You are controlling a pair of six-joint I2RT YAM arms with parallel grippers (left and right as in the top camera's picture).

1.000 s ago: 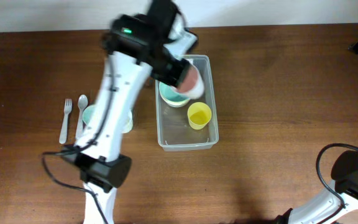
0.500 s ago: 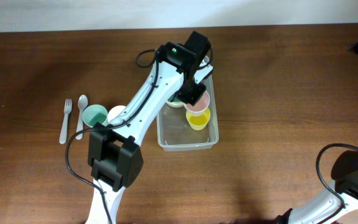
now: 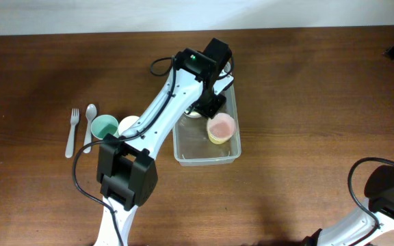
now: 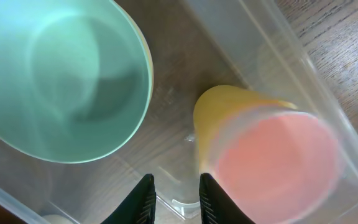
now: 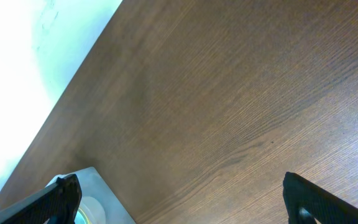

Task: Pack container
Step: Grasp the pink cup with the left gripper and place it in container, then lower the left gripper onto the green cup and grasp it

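Pink cup (image 3: 221,125) now atop yellow cup (image 4: 222,112); left claw (image 4: 174,190) over container (image 3: 197,153).

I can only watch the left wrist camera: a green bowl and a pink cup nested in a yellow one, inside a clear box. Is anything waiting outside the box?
Observer: Yes. Overhead, a round mint-green plastic cup sits on the brown wooden table, left of the clear rectangular plastic container.
Operator: Only that?
Observer: A pale plastic fork and spoon lie left of that cup.
Operator: What's the other arm doing?
Observer: The right gripper hangs open over bare table, holding nothing.
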